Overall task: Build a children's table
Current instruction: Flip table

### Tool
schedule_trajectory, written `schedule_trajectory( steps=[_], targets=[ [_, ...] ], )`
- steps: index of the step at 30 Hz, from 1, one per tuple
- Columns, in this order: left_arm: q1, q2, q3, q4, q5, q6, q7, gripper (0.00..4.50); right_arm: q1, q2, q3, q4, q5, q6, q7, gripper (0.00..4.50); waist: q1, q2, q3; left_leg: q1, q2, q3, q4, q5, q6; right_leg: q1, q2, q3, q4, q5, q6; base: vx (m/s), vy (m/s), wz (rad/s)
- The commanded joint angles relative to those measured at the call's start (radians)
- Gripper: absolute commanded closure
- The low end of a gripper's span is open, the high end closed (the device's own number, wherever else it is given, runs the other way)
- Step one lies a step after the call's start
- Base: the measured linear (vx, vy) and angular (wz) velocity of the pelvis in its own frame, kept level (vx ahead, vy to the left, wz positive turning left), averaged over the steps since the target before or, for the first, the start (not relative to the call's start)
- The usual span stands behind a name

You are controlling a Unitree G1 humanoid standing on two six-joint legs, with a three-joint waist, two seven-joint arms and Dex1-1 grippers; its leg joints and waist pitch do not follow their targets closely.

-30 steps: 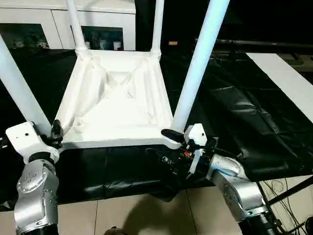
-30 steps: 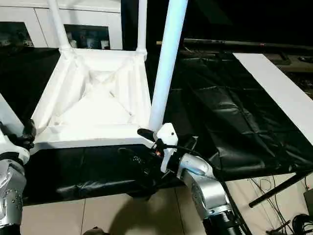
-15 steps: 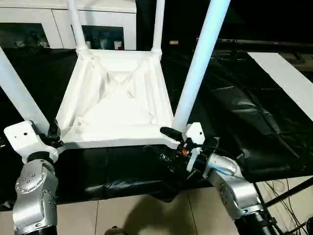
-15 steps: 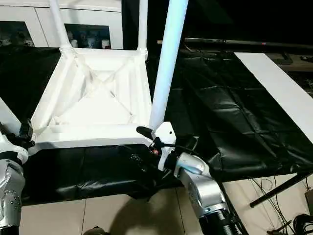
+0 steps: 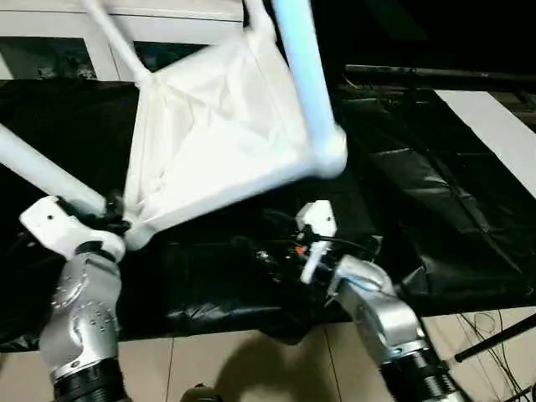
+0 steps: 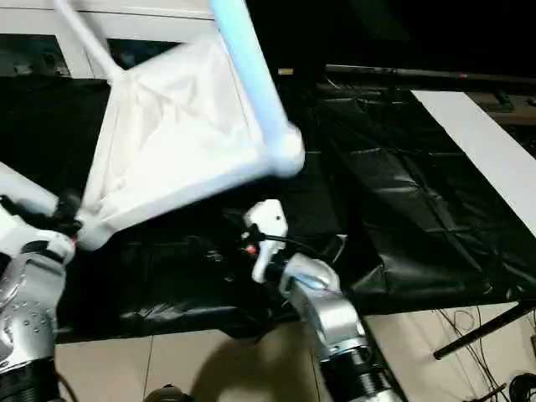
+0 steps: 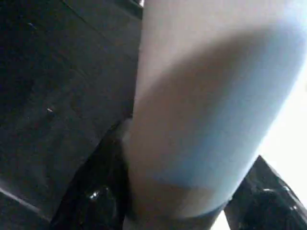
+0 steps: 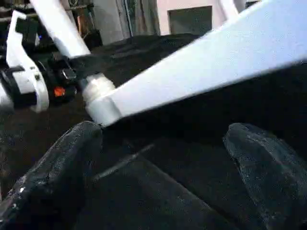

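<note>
Above the black sheet (image 5: 435,193), we see the upturned table (image 5: 218,134) tilted, its right corner raised. The left gripper (image 5: 113,219) clamps a leg (image 7: 211,110) near its socket; the right gripper (image 8: 163,158) hangs open, empty, below.

Silver jointed forearms (image 5: 84,310) carry white wrist housings (image 5: 314,219) and black-fingered pincers (image 8: 158,163).

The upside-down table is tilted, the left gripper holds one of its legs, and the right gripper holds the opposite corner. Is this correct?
Not fully. The right gripper is open and empty, below the table; the right wrist view shows nothing between its fingers. The left gripper does hold a leg.
</note>
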State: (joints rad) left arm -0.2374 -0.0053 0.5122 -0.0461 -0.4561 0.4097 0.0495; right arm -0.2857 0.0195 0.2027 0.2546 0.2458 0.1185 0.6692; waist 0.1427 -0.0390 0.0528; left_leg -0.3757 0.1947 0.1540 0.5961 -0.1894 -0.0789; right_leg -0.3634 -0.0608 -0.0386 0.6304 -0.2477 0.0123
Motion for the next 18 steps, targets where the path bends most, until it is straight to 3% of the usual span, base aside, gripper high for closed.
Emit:
schedule_trajectory(
  steps=[1, 3, 4, 6, 8, 14, 17, 18],
  targets=[
    [0.016, -0.045, -0.025, 0.013, -0.032, 0.033, -0.003, 2.26, -0.020, 0.023, -0.044, 0.027, 0.028, 0.003, -0.065, 0.00, -0.009, 0.007, -0.059, 0.015, 0.036, -0.007, -0.078, -0.091, 0.004, 0.029, -0.070, 0.039, -0.059, 0.132, -0.171, 0.000, 0.000, 0.00],
    [0.023, -0.052, -0.038, 0.006, -0.031, 0.043, -0.009, 2.26, -0.037, 0.059, -0.096, 0.049, 0.071, 0.016, -0.107, 0.00, -0.010, 0.010, -0.059, 0.017, 0.035, -0.006, -0.078, -0.099, 0.003, 0.028, -0.070, 0.040, -0.059, 0.129, -0.169, 0.000, 0.000, 0.00],
    [0.024, -0.056, -0.053, 0.004, -0.032, 0.051, -0.009, 2.26, -0.059, 0.090, -0.148, 0.073, 0.116, 0.028, -0.142, 0.00, -0.010, 0.012, -0.059, 0.017, 0.036, -0.006, -0.079, -0.108, -0.001, 0.028, -0.071, 0.040, -0.060, 0.114, -0.167, 0.000, 0.000, 0.00],
    [0.024, -0.056, -0.053, 0.004, -0.032, 0.051, -0.009, 2.26, -0.059, 0.090, -0.148, 0.073, 0.116, 0.028, -0.142, 0.00, -0.011, 0.015, -0.058, 0.021, 0.037, -0.005, -0.080, -0.125, -0.011, 0.023, -0.068, 0.040, -0.061, 0.098, -0.162, 0.000, 0.000, 0.00],
    [0.025, -0.063, -0.064, 0.014, -0.042, 0.045, -0.004, 2.26, -0.098, 0.122, -0.207, 0.120, 0.165, 0.033, -0.185, 0.00, -0.015, 0.018, -0.060, 0.019, 0.036, -0.005, -0.079, -0.111, -0.018, 0.026, -0.068, 0.040, -0.059, 0.126, -0.154, 0.000, 0.000, 0.00],
    [0.036, -0.103, -0.078, 0.016, -0.046, 0.041, -0.008, 2.26, -0.211, 0.178, -0.339, 0.252, 0.291, 0.055, -0.249, 0.00, -0.018, 0.011, -0.063, 0.020, 0.036, 0.000, -0.075, -0.088, -0.016, 0.029, -0.067, 0.040, -0.055, 0.158, -0.155, 0.000, 0.000, 0.00],
    [0.044, -0.108, -0.086, 0.012, -0.045, 0.042, -0.016, 2.26, -0.249, 0.194, -0.374, 0.288, 0.326, 0.059, -0.262, 0.00, -0.019, 0.009, -0.063, 0.018, 0.034, 0.002, -0.074, -0.077, -0.009, 0.031, -0.068, 0.040, -0.055, 0.164, -0.148, 0.000, 0.000, 0.00],
    [0.045, -0.112, -0.091, 0.016, -0.043, 0.040, -0.017, 2.26, -0.268, 0.197, -0.388, 0.306, 0.338, 0.058, -0.262, 0.00, -0.019, 0.013, -0.063, 0.017, 0.034, 0.001, -0.074, -0.077, -0.009, 0.031, -0.069, 0.039, -0.055, 0.161, -0.148, 0.000, 0.000, 0.00]
  ],
)
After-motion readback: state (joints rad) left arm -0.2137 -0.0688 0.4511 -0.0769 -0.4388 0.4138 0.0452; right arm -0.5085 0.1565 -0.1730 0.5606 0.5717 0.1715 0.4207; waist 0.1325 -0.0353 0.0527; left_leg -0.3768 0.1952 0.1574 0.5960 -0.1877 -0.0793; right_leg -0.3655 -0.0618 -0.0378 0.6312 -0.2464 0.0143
